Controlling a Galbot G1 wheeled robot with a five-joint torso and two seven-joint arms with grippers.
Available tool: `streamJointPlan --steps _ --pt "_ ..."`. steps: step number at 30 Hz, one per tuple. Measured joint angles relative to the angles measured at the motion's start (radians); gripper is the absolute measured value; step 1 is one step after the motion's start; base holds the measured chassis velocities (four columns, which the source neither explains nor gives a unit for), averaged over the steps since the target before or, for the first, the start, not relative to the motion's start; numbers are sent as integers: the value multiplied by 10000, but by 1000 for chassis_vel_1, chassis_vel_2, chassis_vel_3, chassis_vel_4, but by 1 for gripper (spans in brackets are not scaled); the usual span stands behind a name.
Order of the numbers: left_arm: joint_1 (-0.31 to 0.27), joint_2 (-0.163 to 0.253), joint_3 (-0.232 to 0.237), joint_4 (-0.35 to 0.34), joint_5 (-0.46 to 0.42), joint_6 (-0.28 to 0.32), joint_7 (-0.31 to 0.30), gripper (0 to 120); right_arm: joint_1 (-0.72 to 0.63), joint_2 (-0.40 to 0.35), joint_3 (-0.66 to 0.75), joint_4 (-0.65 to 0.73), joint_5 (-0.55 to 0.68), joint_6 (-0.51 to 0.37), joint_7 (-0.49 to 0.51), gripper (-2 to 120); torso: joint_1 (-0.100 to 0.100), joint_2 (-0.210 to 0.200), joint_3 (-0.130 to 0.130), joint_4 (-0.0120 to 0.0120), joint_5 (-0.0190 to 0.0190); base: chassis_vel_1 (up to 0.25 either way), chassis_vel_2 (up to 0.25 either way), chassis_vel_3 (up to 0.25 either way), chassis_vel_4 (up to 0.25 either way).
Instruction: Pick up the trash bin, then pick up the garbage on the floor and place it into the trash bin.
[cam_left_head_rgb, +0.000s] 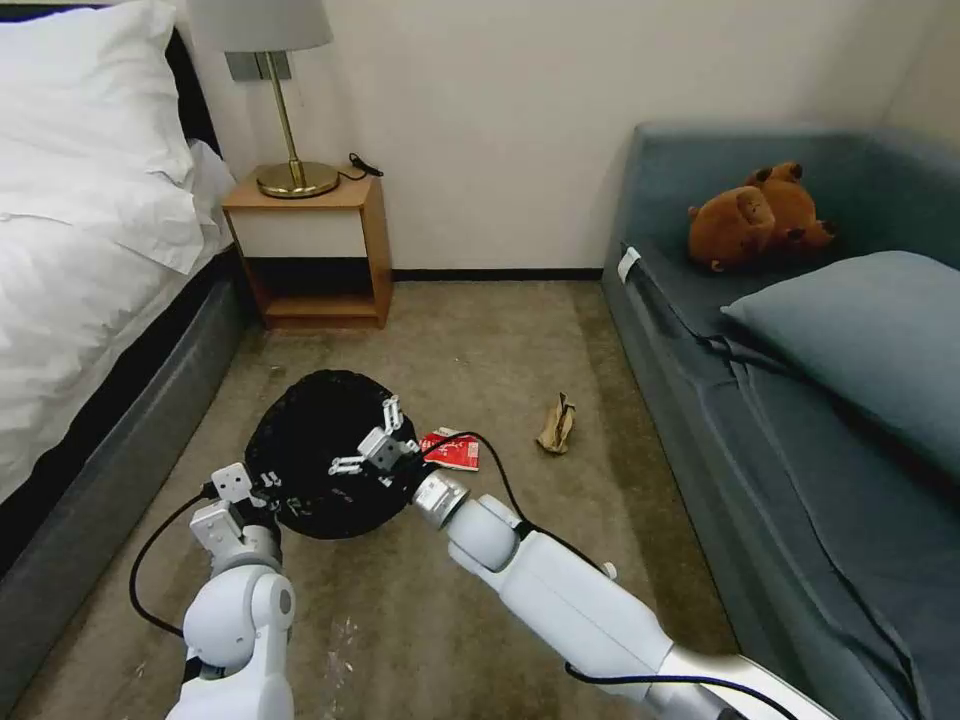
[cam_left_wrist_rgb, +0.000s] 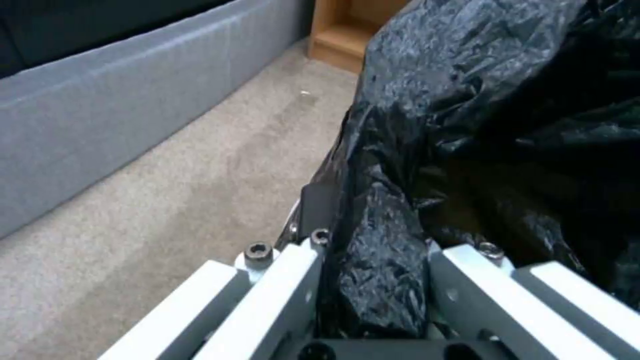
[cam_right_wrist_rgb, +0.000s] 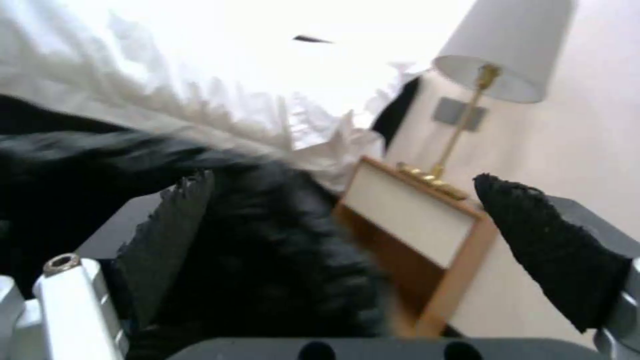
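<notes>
Presently we see the white-sheeted bed (cam_left_head_rgb: 80, 230) along the left side and the blue-grey upholstered sofa (cam_left_head_rgb: 800, 420) along the right, with beige carpet (cam_left_head_rgb: 480, 340) between them. Above that carpet, left of the middle, hangs the small round trash bin lined with a crinkled black bag (cam_left_head_rgb: 310, 450). Our left gripper (cam_left_head_rgb: 262, 490) is clamped on the bin's near rim; the left wrist view shows bag plastic pinched between its fingers (cam_left_wrist_rgb: 280, 285). Our right gripper (cam_left_head_rgb: 370, 440) hovers over the bin's mouth with its fingers spread apart and nothing between them. Just beside the bin's right edge lies the red-and-white crumpled packet (cam_left_head_rgb: 455, 450). Farther right, apart from it, lies the tan-brown crumpled scrap (cam_left_head_rgb: 556, 425).
</notes>
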Motion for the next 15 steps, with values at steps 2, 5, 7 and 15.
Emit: streamJointPlan --steps 2,5,7,15 --pt "-10 10 -12 15 0 -3 -4 2 -53 -67 118 145 -64 -72 87 100 0 0 0 1 0 0 0 0 0" --pt "-28 30 -31 42 -18 -7 -12 2 -237 -228 436 482 -158 -291 347 100 0 -1 0 1 1 0 0 0 0" --pt "-37 48 -42 53 -38 -8 -15 2 -362 -305 568 647 -162 -409 520 100 0 0 0 -1 0 0 0 0 0" --pt "-133 153 -98 84 -149 -7 -18 2 -1449 -573 1756 1311 -300 -827 1131 100 0 0 0 -1 1 0 0 0 0"
